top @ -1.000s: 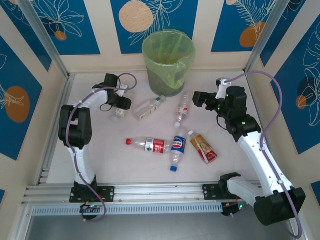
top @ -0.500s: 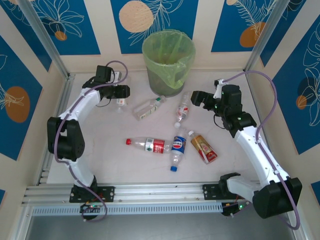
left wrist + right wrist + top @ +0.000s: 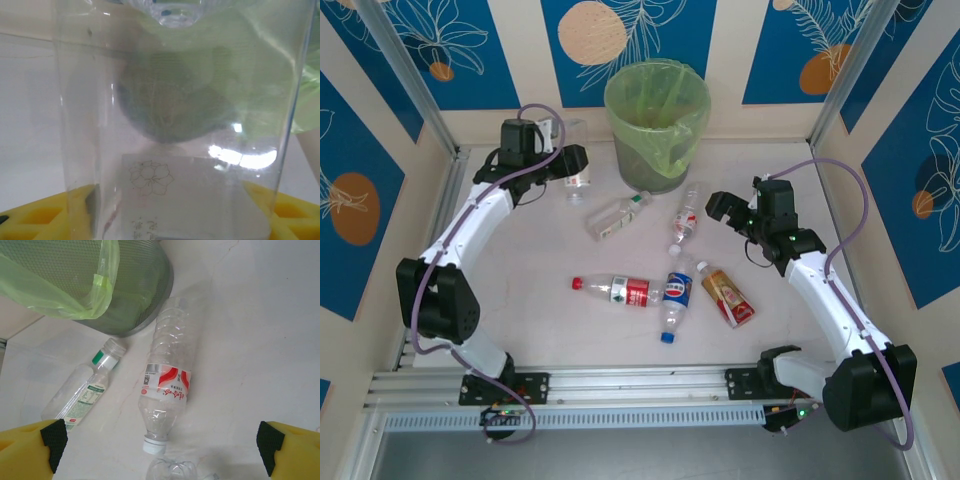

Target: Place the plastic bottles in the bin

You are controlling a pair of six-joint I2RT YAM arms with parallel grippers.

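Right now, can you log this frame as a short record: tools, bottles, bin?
left tool: shut on clear bottle, beside the bin
right tool: open, aimed at the white-capped bottle
table: five bottles lying down
bin: upright, green liner

My top camera looks down on the whole table [image 3: 520, 290]. The left wrist sees the bin [image 3: 142, 292] through a very close bottle [image 3: 90, 125]. The right wrist sees it too.
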